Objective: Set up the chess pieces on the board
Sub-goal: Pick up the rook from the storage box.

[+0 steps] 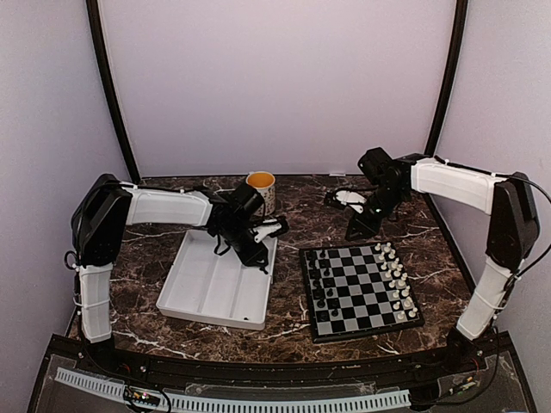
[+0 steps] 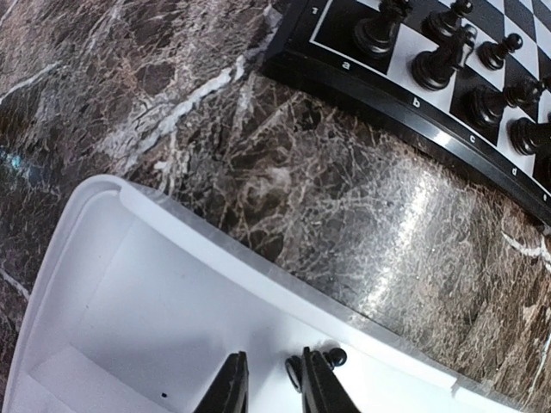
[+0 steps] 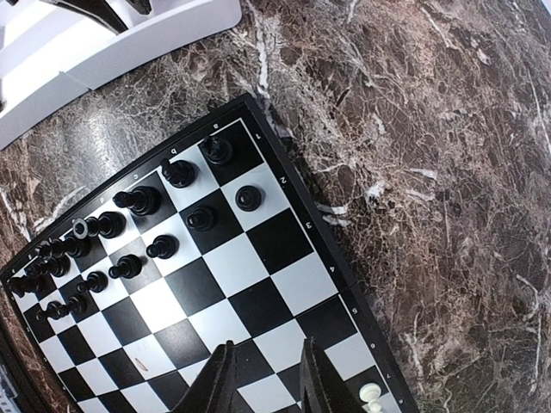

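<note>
Looking down from above and behind two robot arms, the view takes in a dark marble table [image 1: 155,237]. A white plastic tray [image 1: 207,292] sits left of centre. The black-and-silver checked board [image 1: 360,284] lies just to its right, apart from it. A mug [image 1: 261,183] with a yellow inside stands behind the tray. On the board, black pieces [image 1: 318,282] stand in the two columns nearest the tray, and white pieces [image 1: 396,280] stand in the two columns on the opposite side.

The left arm bends over the right-hand part of the tray. Its wrist camera shows the left gripper [image 2: 274,366] low over the tray floor, near the wall that faces the board. The claw is narrow but not closed — white tray floor shows between the two fingers. One black piece [image 2: 334,355] lies in the tray, crossing behind the right-hand finger. Its base is toward the gap and its round head pokes out beyond the finger. Whether the finger touches it cannot be told.

The right arm reaches out over the table behind the board's far edge. The right gripper [image 3: 267,351] hangs there with its claw partly open and holding nothing — in its wrist camera, the board's checks show through the gap.
</note>
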Available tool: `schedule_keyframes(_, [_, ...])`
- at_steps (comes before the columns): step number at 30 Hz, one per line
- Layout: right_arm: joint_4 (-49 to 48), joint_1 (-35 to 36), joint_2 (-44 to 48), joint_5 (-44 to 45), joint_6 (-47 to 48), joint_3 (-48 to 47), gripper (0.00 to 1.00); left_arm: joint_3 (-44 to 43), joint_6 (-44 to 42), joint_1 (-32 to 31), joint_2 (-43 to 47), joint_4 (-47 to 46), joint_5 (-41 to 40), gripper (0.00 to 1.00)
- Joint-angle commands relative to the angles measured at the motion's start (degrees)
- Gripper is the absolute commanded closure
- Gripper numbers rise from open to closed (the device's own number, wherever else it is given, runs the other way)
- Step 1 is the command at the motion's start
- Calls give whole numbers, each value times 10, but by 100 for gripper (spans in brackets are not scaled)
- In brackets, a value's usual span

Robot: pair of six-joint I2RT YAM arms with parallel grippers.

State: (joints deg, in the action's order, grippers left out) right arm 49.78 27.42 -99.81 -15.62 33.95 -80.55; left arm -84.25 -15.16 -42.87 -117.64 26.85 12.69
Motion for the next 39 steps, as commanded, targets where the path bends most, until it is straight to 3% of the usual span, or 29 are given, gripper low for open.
schedule_keyframes(1, [4,1,-8,-13,0,-17,72,19,-36,2,11,23,29,74])
schedule_keyframes(8, [6,1,-6,-15,0,-16,72,31,-67,6,20,25,61,65])
schedule_keyframes(15, [5,1,-4,-15,0,-12,72,42,-77,6,17,29,53,64])
schedule_keyframes(39, [9,1,-21,-19,1,-22,72,99,-71,-26,45,-26,1,81])
